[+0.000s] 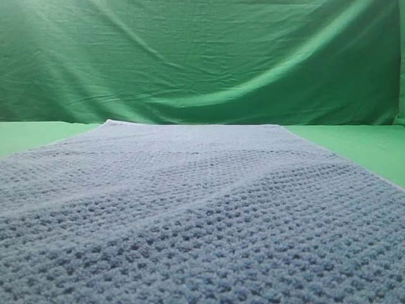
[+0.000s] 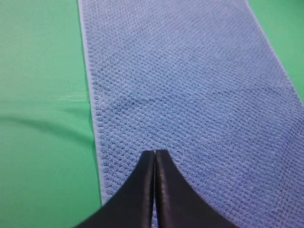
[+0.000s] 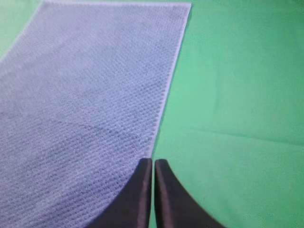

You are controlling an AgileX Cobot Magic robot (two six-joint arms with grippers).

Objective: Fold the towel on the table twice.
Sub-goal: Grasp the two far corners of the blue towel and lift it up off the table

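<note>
Starting with both pincers together, you should spread left pincer point(image 2: 155, 153) and right pincer point(image 3: 153, 161), pinching the towel point(image 1: 202, 209) corners at 6 o'clock off the desk point(image 3: 237, 95).

left gripper point(image 2: 155, 153): jaws pressed together, dark fingers tapering to one point, nothing between them
left gripper pose: pointing forward and angled downward in its wrist view
right gripper point(image 3: 153, 161): jaws together, a thin slit between the dark fingers, holding nothing
arms: none visible in the high view
</note>
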